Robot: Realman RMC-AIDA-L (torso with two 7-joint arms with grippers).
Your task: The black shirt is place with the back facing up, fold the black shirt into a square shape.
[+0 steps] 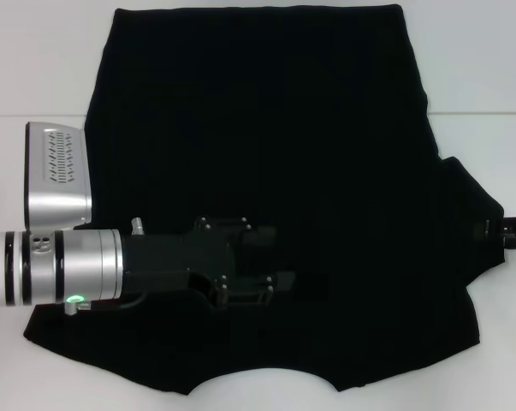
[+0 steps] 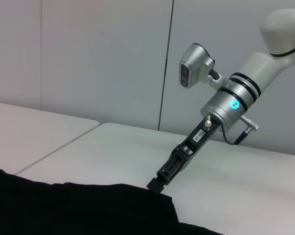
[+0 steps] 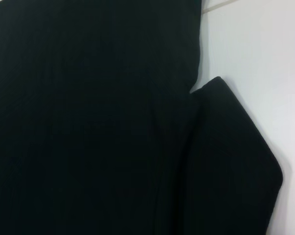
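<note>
black shirt (image 1: 266,111) lies nearly flat on the worktop (image 1: 35,77), folding barely begun. left tool (image 1: 270,278) hovers over it, right tool (image 2: 154,183) at its sleeve edge; the left is open; i cannot tell the right's opening.

- A white desk (image 1: 35,68) is seen from the head view, its bare surface showing at both sides.
- A thin seam line (image 1: 489,112) is seen crossing the desk surface on the right.
- In the left wrist view, a second white desk (image 2: 25,129) is set just beside the first.
- A pale grey panelled wall (image 2: 98,58) is seen behind the desks, divided by a vertical joint.
</note>
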